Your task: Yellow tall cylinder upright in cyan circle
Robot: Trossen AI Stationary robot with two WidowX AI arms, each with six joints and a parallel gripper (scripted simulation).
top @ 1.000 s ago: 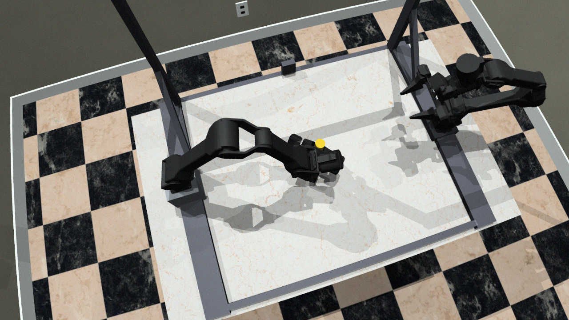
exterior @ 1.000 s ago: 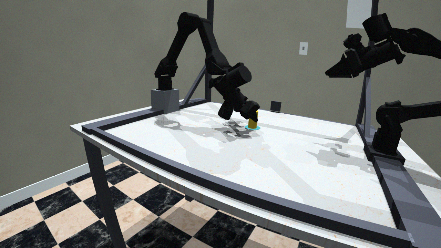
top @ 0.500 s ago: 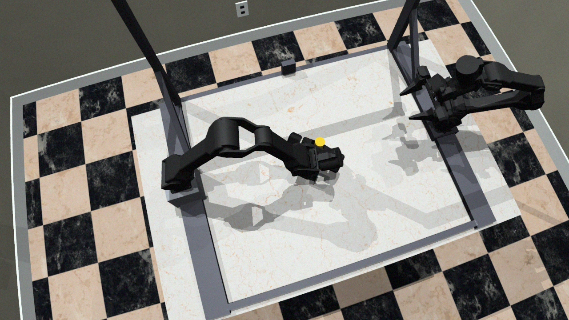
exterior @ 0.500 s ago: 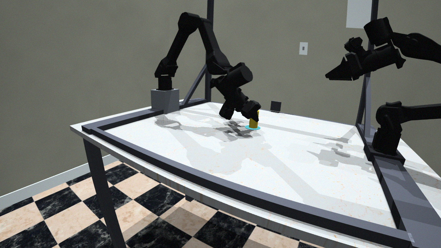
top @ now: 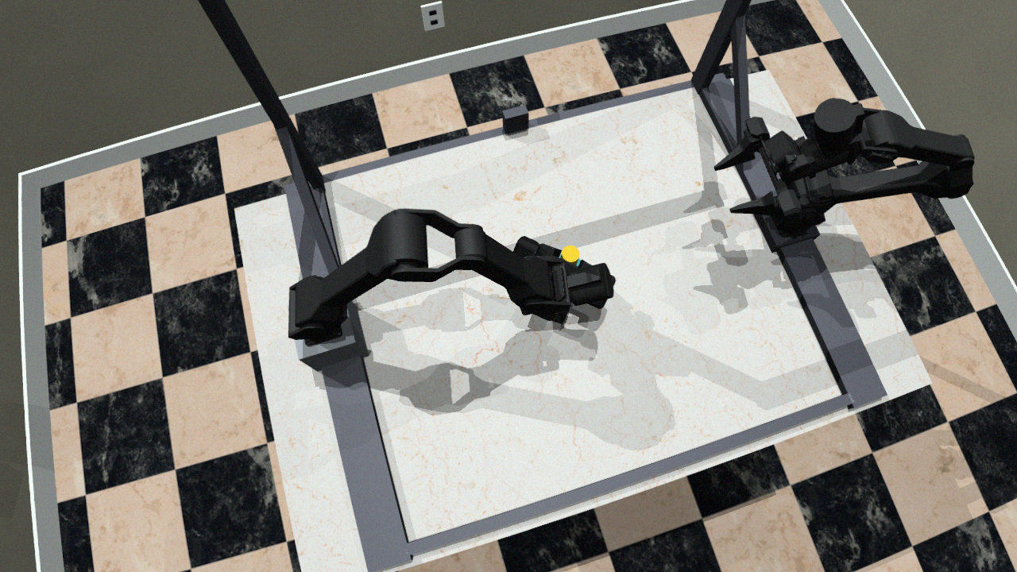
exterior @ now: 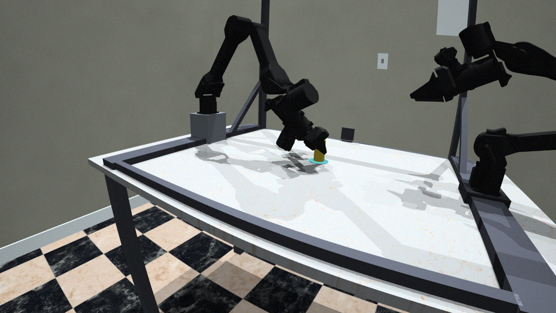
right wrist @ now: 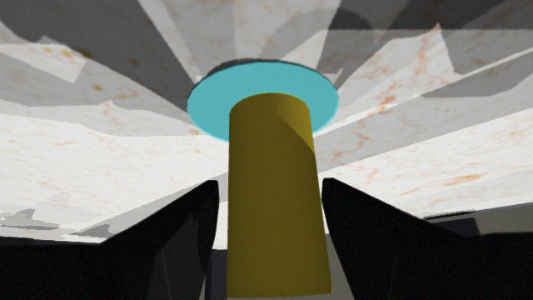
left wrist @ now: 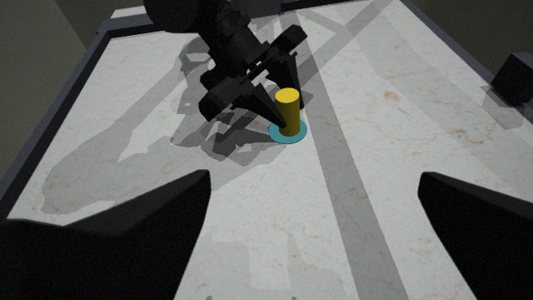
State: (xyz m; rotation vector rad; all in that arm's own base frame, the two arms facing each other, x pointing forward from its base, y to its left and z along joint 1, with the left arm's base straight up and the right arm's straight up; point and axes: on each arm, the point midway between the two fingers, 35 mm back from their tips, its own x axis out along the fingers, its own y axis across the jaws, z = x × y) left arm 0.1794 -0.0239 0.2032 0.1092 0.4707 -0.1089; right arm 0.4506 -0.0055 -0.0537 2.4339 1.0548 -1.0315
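Standing upright on the flat cyan circle (exterior: pixel 311 160) (left wrist: pixel 274 132) (right wrist: pixel 262 79): smooth yellow cylinder (top: pixel 570 253) (exterior: pixel 319 156) (left wrist: pixel 290 114) (right wrist: pixel 272 196).
Flanked without contact by tapered black right gripper fingers, parted; left gripper (top: pixel 725 188) (exterior: pixel 412 96) (left wrist: pixel 314 181) wide apart, above veined white tabletop (top: pixel 569 441) (exterior: pixel 272 202) (left wrist: pixel 258 258) (right wrist: pixel 137 154).

Cylinder (top: pixel 570 253) (exterior: pixel 319 156) (left wrist: pixel 290 114) (right wrist: pixel 275 200) upright on circle (exterior: pixel 312 161) (left wrist: pixel 274 132) (right wrist: pixel 262 79), between right jaws (exterior: pixel 320 151)
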